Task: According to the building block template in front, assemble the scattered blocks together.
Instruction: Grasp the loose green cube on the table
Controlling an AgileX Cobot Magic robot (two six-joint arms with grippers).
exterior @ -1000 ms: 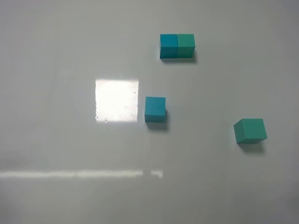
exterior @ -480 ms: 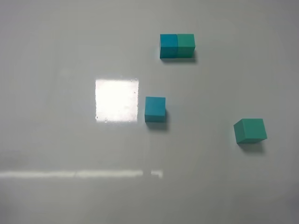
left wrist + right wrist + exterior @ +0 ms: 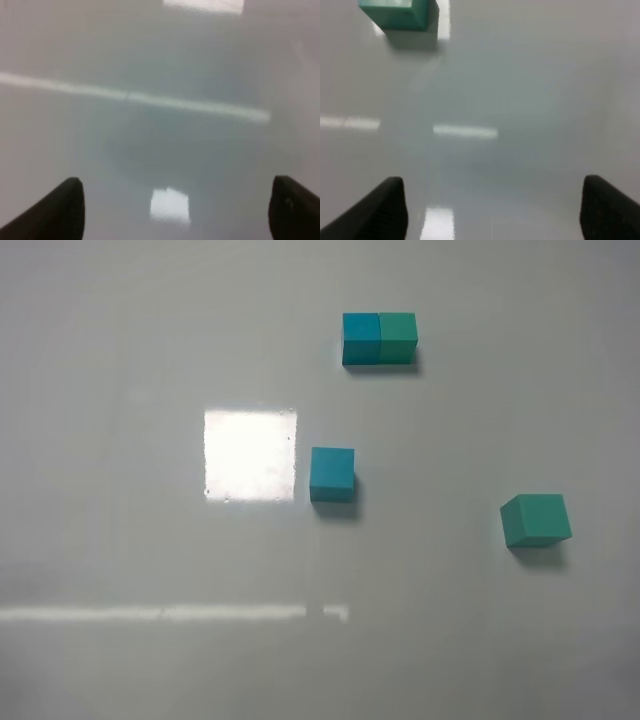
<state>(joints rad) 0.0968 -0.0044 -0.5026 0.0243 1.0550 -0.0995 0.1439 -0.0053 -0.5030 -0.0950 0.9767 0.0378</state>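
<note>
The template (image 3: 379, 338) lies at the far side of the table in the exterior high view: a blue-teal cube on the left joined to a sea-green cube on the right. The loose blue-teal cube (image 3: 332, 474) sits near the middle. The loose sea-green cube (image 3: 536, 519) sits to the right, turned slightly; it also shows in the right wrist view (image 3: 397, 12). Neither arm shows in the exterior high view. My left gripper (image 3: 175, 212) is open over bare table. My right gripper (image 3: 492, 210) is open, empty, and apart from the sea-green cube.
The grey table (image 3: 150, 660) is glossy, with a bright square reflection (image 3: 250, 454) left of the blue-teal cube and a thin light streak (image 3: 170, 613) across the near part.
</note>
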